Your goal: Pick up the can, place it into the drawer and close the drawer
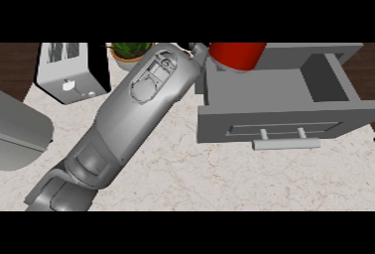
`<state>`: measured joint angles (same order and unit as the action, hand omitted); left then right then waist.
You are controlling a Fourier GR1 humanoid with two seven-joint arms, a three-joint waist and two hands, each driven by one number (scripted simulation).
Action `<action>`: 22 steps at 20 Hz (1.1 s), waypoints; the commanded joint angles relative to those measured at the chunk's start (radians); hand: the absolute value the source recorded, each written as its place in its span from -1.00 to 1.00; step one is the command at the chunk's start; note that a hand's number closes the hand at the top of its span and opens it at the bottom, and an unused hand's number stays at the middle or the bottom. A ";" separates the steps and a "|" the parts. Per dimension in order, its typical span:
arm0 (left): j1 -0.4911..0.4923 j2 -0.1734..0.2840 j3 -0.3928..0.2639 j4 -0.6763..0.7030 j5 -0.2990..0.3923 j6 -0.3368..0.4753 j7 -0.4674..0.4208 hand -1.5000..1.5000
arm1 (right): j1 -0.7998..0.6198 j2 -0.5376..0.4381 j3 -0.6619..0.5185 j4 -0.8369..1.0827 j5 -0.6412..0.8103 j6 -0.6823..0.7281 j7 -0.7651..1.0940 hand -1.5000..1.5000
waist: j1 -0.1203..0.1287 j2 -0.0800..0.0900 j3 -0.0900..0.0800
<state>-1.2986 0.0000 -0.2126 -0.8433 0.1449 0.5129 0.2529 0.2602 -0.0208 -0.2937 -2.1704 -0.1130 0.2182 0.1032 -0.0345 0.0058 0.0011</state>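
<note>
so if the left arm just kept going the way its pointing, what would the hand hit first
Probably the red can. The left forearm points up and right, and the can sits right at its far end, over the open drawer's back corner. The hand itself is hidden, so contact can't be judged.

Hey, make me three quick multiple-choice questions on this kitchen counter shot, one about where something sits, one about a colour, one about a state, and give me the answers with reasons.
1. Where is the toaster?
A. upper left of the counter
B. inside the drawer
C. lower right of the counter

2. What colour is the can?
A. blue
B. red
C. yellow

3. What state is the drawer in?
A. shut flush
B. pulled open
C. taken out and upside down

Answers:
1. A, it stands at the counter's far left beside the potted plant.
2. B, its body is plainly red above the drawer's back edge.
3. B, its hollow inside shows behind the front panel and handle.
</note>
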 commanded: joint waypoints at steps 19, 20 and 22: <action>-0.196 0.000 -0.226 0.393 0.271 0.084 -0.179 1.00 | -0.092 0.002 0.064 0.015 0.064 -0.033 0.047 -1.00 | -0.051 0.013 0.001; -0.143 0.000 -0.262 0.385 0.278 0.108 -0.216 1.00 | -0.100 -0.015 0.037 0.053 0.041 -0.015 0.014 -1.00 | -0.060 0.015 0.002; -0.193 0.000 -0.228 0.436 0.286 0.112 -0.232 1.00 | -0.107 -0.022 0.020 0.049 0.012 -0.010 0.017 -1.00 | -0.065 0.019 0.002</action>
<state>-1.4771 0.0000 -0.4273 -0.4564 0.4079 0.6011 0.0623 0.1713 -0.0342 -0.2612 -2.1303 -0.0815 0.2037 0.1235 -0.0877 0.0203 0.0027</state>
